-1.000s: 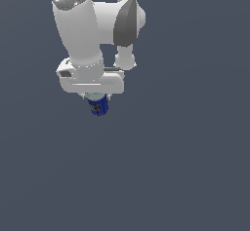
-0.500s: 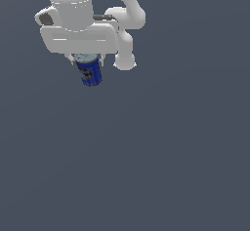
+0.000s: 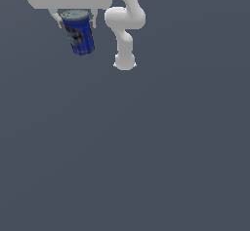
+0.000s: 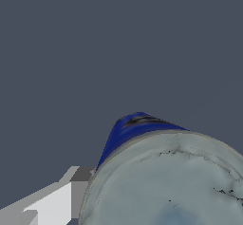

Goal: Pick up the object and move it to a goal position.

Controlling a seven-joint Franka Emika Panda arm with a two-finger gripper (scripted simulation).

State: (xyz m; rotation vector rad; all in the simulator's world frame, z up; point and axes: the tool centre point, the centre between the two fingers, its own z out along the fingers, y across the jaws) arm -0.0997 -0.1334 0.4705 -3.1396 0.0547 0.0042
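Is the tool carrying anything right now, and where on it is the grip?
Yes: the tool holds the blue can by its upper sides, just below the silver lid; the can hangs slightly tilted.

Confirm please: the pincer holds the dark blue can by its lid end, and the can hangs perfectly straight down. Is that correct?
Not quite. The pincer does hold the dark blue can by its lid end, but the can does not hang straight: the exterior view shows it tilted, with its lower end leaning toward that view's right.
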